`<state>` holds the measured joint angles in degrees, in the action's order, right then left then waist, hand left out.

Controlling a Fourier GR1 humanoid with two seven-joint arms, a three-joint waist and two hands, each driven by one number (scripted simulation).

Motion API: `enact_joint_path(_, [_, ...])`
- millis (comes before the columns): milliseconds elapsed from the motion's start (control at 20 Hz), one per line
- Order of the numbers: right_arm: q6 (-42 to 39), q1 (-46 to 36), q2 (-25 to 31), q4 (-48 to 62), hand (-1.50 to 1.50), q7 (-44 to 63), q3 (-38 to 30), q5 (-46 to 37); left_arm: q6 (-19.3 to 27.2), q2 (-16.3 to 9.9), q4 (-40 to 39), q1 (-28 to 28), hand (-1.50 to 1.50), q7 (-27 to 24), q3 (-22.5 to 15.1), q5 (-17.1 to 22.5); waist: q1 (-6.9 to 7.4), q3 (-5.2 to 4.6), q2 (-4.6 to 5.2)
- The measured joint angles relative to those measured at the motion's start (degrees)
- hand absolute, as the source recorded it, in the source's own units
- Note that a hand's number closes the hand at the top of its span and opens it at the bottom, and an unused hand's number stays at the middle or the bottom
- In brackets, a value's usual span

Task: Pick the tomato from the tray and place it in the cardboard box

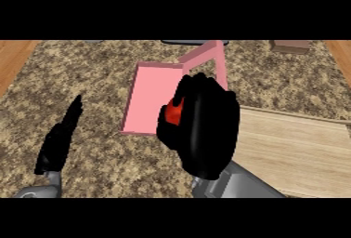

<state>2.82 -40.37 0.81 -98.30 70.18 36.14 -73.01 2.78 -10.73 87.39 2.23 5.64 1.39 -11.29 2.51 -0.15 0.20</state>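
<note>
My right hand (pixel 202 128) fills the middle of the head view, its fingers curled round the red tomato (pixel 174 113), of which only a sliver shows at the hand's left side. The hand and tomato hang over the right part of the pink open box (pixel 147 100), whose flaps stand up at the back. The wooden tray (pixel 295 148) lies to the right, partly hidden by my right forearm. My left hand (pixel 60 139) rests at the lower left with straight fingers pointing up, holding nothing.
A small brown block (pixel 290 46) sits at the far right of the speckled counter (pixel 89 69). A dark object (pixel 185 42) shows at the top edge. Wooden strips border the counter at both sides.
</note>
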Motion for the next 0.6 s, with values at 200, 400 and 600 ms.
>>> enact_joint_path(200, [0.9, -6.0, 0.0, 7.8, 1.50, -0.6, -4.2, 4.2, -0.3, 0.0, -0.1, 0.4, 0.00, -0.2, -0.2, -0.1, 0.72, 0.01, 0.18])
enact_joint_path(400, [2.4, -11.0, -0.1, 16.5, 1.50, -1.7, -8.0, 9.5, -0.3, 0.5, -0.3, 1.0, 0.00, -0.3, -0.8, -0.4, 1.30, 0.02, 0.42])
enact_joint_path(600, [5.3, -14.4, -0.2, 26.2, 1.50, -3.3, -10.6, 13.8, -0.6, 0.4, -0.3, 2.2, 0.00, 0.2, -1.0, -0.5, 1.95, 0.05, 0.71])
